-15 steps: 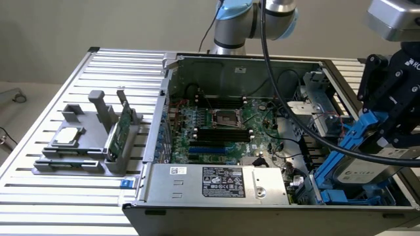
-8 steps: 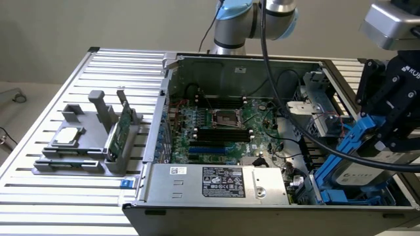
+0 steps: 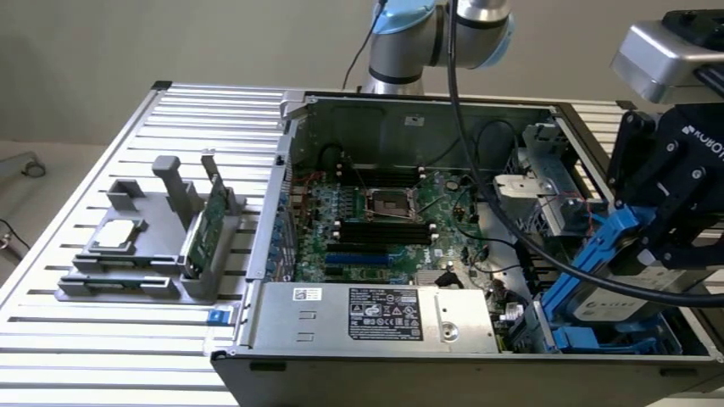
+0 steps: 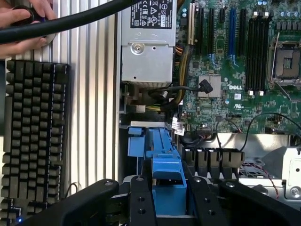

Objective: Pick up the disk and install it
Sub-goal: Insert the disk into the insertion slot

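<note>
1. The disk is seen pinched by its blue carrier in the gripper, tilted on edge.
2. It is held at the open computer case's end on the exterior view's right, off to one side of the motherboard.

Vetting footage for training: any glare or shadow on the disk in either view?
Exterior view: even light, no harsh glare; disk evenly lit, partly hidden by the gripper. Wrist view: disk well lit, no glare; a black cable crosses part of the picture.
</note>
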You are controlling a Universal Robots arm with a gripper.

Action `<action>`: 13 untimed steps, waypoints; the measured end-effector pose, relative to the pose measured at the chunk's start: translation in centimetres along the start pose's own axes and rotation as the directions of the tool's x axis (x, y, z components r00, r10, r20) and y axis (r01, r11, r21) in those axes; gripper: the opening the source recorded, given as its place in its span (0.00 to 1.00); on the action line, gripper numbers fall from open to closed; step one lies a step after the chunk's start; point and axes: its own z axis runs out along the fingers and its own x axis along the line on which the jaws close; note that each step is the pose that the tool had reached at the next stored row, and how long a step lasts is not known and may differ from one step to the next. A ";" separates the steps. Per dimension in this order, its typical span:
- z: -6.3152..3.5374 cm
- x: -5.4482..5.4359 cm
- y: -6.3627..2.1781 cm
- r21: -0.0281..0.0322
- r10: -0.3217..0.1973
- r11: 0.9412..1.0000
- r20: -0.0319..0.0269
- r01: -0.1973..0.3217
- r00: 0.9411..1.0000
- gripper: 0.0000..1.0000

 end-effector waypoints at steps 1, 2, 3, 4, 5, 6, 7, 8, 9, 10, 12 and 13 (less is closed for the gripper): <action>0.08 0.0 0.00 0.000 -0.002 1.000 0.002 0.002 1.000 0.32; 0.17 0.0 0.00 0.000 -0.003 1.000 0.003 0.003 1.000 0.32; 0.27 0.0 -0.01 0.000 -0.005 1.000 0.004 0.005 1.000 0.32; 0.35 0.0 -0.01 0.000 -0.008 1.000 0.006 0.008 1.000 0.32; 0.43 0.0 -0.01 0.000 -0.010 1.000 0.007 0.010 1.000 0.32; 0.50 0.0 -0.01 0.000 -0.012 1.000 0.009 0.012 1.000 0.32; 0.56 0.0 -0.01 0.000 -0.014 1.000 0.011 0.014 1.000 0.32; 0.63 0.0 -0.03 0.000 -0.016 1.000 0.013 0.016 1.000 0.32; 0.69 0.0 -0.04 0.000 -0.018 1.000 0.015 0.018 1.000 0.33; 0.74 0.0 -0.03 -0.001 -0.020 1.000 0.015 0.020 1.000 0.39; 0.80 0.0 -0.03 -0.002 -0.023 1.000 0.017 0.023 1.000 0.46; 0.85 0.0 -0.03 -0.002 -0.025 1.000 0.018 0.025 1.000 0.46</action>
